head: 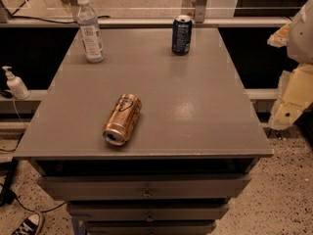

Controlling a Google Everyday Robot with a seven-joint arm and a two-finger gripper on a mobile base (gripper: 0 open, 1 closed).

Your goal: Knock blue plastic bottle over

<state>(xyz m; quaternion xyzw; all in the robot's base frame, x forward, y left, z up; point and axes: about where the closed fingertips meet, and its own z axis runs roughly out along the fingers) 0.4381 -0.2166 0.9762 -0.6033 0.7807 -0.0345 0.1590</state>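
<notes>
The blue plastic bottle [90, 29] stands straight up at the far left corner of the grey table [195, 106]. A dark blue can [181, 35] stands at the table's far edge. A gold can [122, 119] lies on its side near the table's front. The gripper [288, 106] hangs off the table's right side, touching nothing. It is open. The job is not started: the bottle is not yet pushed over.

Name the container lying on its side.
The gold can; the blue plastic bottle and dark blue can stand upright. The gripper sits at the view's right edge.
</notes>
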